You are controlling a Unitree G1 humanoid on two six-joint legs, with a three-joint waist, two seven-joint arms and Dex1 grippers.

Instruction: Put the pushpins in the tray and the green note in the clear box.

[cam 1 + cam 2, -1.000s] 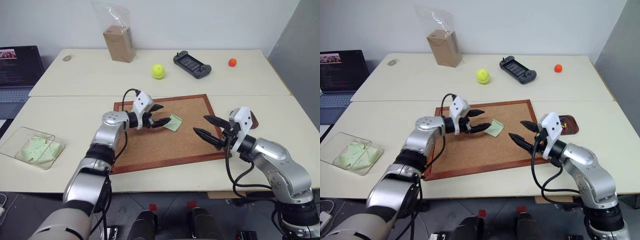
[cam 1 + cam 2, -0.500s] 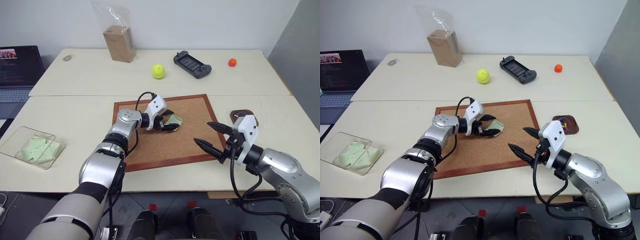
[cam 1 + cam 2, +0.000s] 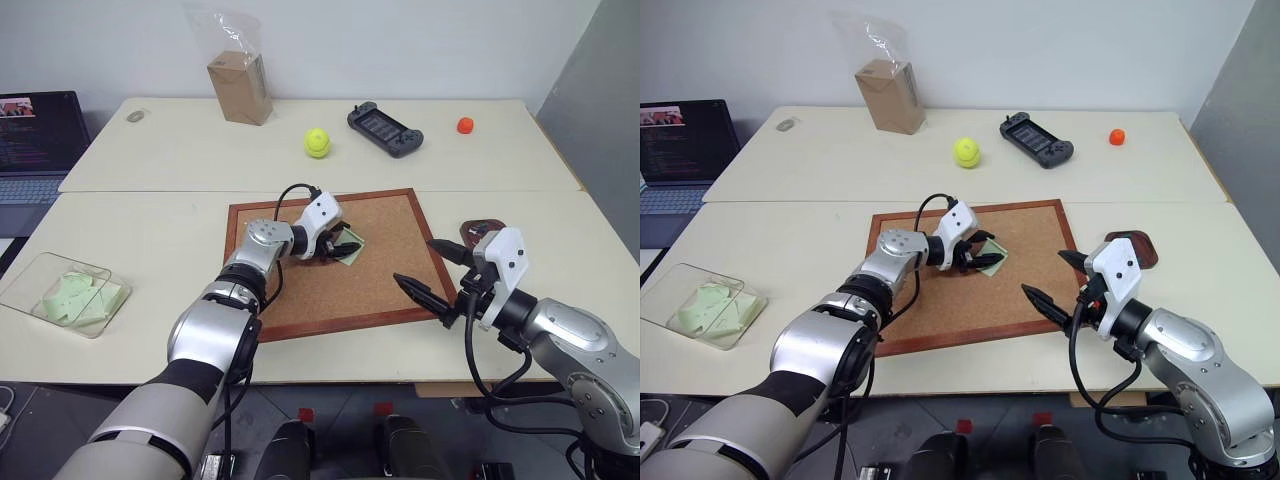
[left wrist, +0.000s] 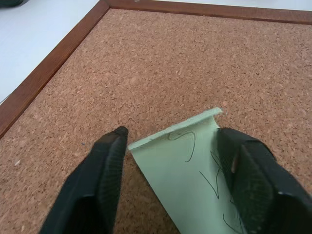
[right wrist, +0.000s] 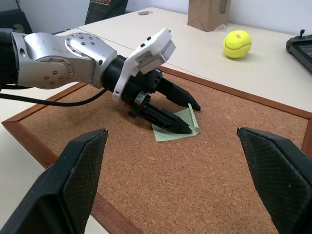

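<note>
The left gripper (image 3: 342,247) has slid across the cork board (image 3: 380,225) since a second ago and now straddles the green note (image 4: 195,180) at frame center, fingers half-closed, not yet pinching (pickup looks imminent). The right gripper (image 3: 430,272) hangs wide open, empty. At lower left, the clear box (image 3: 30,275) already holds green slips; the tray (image 3: 1140,245) sits right.

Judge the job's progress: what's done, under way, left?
Done: green slips lie in the clear box. Under way: the open left tool straddles the note on the cork board, not yet lifted. Left: carry it to the box; the tray's contents are unclear.
</note>
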